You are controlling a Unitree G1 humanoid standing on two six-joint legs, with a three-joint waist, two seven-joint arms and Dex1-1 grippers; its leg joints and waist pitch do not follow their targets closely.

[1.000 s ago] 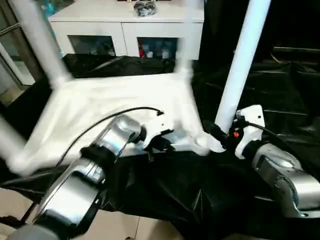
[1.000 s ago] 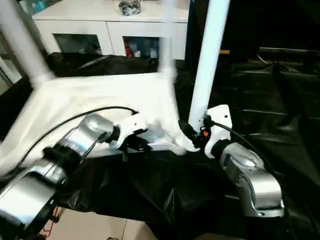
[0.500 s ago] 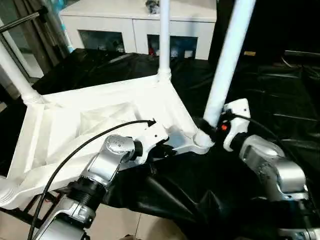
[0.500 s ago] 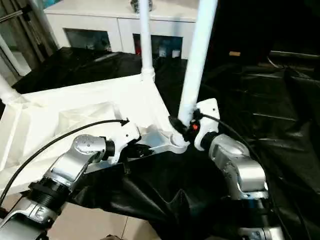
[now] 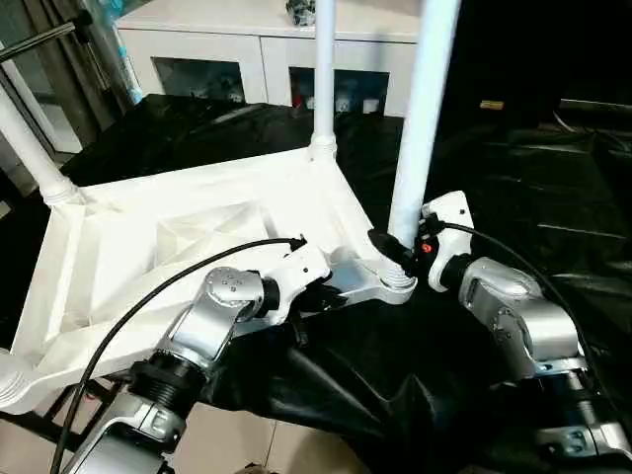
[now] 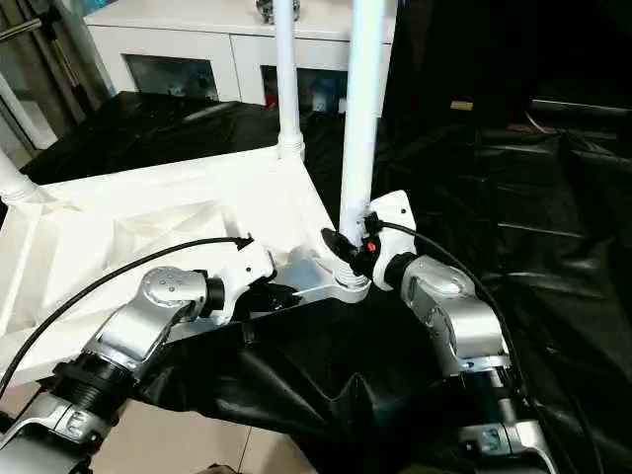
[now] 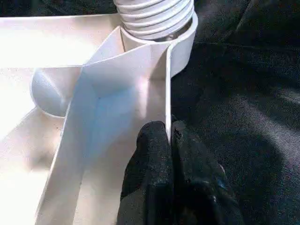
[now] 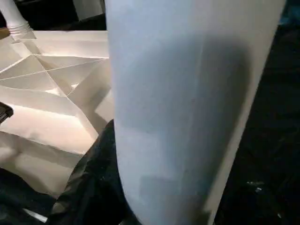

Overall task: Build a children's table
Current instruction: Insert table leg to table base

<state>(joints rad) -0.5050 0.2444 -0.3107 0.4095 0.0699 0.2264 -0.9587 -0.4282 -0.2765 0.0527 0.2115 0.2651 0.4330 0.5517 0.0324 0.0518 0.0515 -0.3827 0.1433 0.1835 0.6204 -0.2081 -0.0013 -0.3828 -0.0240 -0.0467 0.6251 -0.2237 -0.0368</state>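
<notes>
Over the last second the near-corner leg (image 5: 419, 109), gripped by the right gripper (image 5: 395, 252), went from leaning toward the robot's right to standing nearly upright in its socket (image 5: 397, 284). The right gripper and forearm moved inward with it, closer to the tabletop (image 5: 148, 247). The left gripper (image 5: 326, 294), clamped on the tabletop's edge rib, got no nearer to that corner socket.
</notes>
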